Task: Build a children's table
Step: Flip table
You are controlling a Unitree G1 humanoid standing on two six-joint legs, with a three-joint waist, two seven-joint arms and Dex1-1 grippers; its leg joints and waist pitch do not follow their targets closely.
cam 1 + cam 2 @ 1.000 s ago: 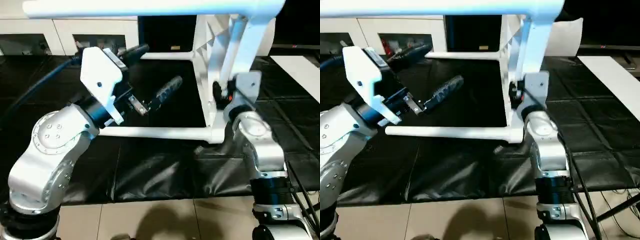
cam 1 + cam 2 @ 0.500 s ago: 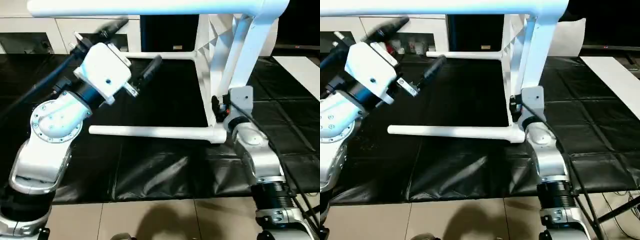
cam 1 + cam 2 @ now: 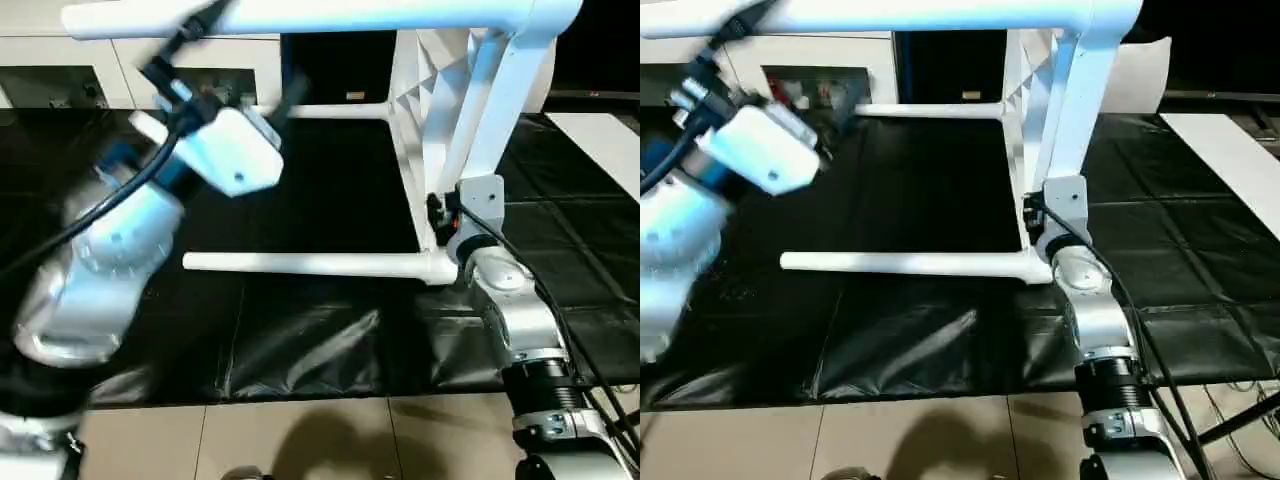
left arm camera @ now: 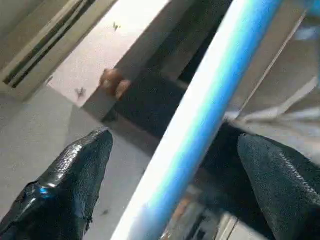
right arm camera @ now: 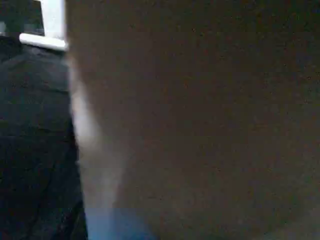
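Pincers at the tipped children's table: one released, one unreadable

Hidden or unclear:
- Left silver forearm is smeared in both eye views. Its wrist block sits just under the upper white tubular leg, which is cut off by the top edge.
- Right pincer sits low against the near rim of the white plastic rectangular tabletop, behind its own grey mount plate. Whether it is released or clenched cannot be told.
- Right wrist view is mostly a dim brown surface pressed close, with nothing sharp on it. One corner shows a white strip and the black floor mat.
- Three legs can be counted.

Where the table is: on its side on the black mat, tabletop on edge with the ribbed underside facing the robot's left. The lower near leg lies level just above the mat. The far leg runs level behind, in front of the white cabinets.

View differences:
- Left wrist view alone shows the left pincer released, its black fingers wide apart with the upper leg between them, touching neither.
- An orange-brown blob behind them cannot be made out.

Writing: a small yellowish tag by the far leg is too small to read.
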